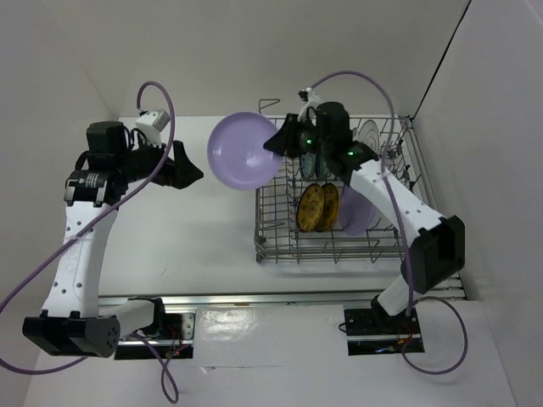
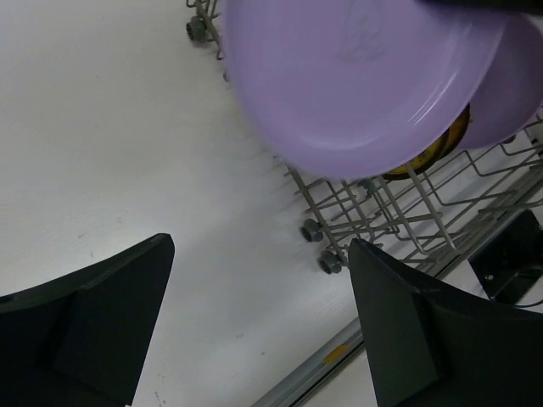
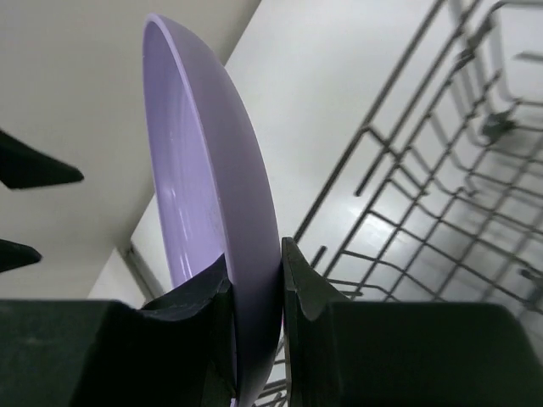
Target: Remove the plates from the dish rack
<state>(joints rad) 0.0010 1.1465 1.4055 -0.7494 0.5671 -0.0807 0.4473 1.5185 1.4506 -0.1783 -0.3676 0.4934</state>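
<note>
One lavender plate (image 1: 242,151) clamped in right pincer (image 3: 254,263), embossed mark (image 2: 361,38) unreadable, left pincer (image 2: 259,246) apart

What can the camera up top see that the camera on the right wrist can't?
Only the top view shows the two yellow-gold plates and a second lavender plate standing in the dish rack. Only the right wrist view shows, up close, the right gripper with one finger pressed on each face of the rim. Both views show the held lavender plate and some of the rack's wires.

Left gripper (image 2: 259,250) jaws apart, right gripper (image 3: 254,259) jaws clamped on lavender plate (image 3: 204,170)
</note>
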